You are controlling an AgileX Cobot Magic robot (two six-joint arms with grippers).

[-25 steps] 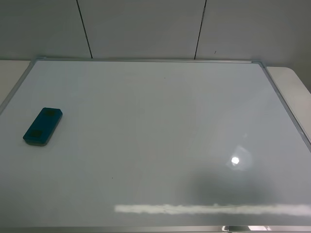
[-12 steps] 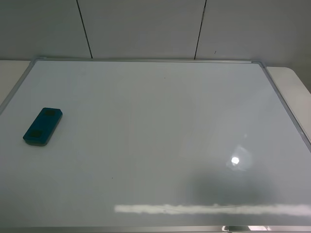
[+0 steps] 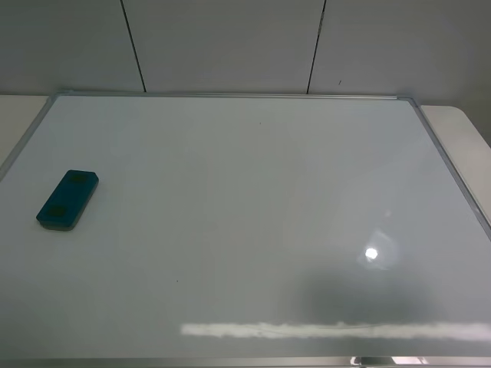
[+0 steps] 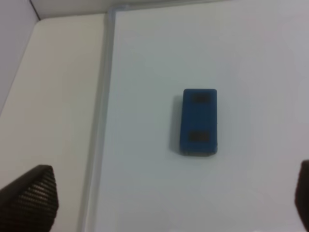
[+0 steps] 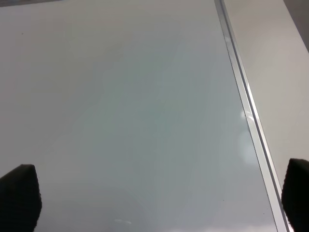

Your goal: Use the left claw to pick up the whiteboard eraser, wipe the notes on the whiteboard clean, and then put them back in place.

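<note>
The teal-blue whiteboard eraser [image 3: 67, 199] lies flat on the whiteboard [image 3: 253, 222] near its left edge. It also shows in the left wrist view [image 4: 198, 122]. My left gripper [image 4: 169, 203] is open and hangs above the board, short of the eraser and apart from it; only its fingertips [image 4: 30, 198] show. My right gripper [image 5: 159, 198] is open and empty above the board's right side, with both of its fingertips [image 5: 19, 195] in view. No pen notes show on the board. Neither arm shows in the exterior high view.
The board's silver frame [image 3: 453, 172] runs along the right edge, with the pale table [image 3: 468, 130] beyond it. The left frame [image 4: 99, 121] and bare table [image 4: 53, 96] lie beside the eraser. A grey panelled wall [image 3: 230, 46] stands behind.
</note>
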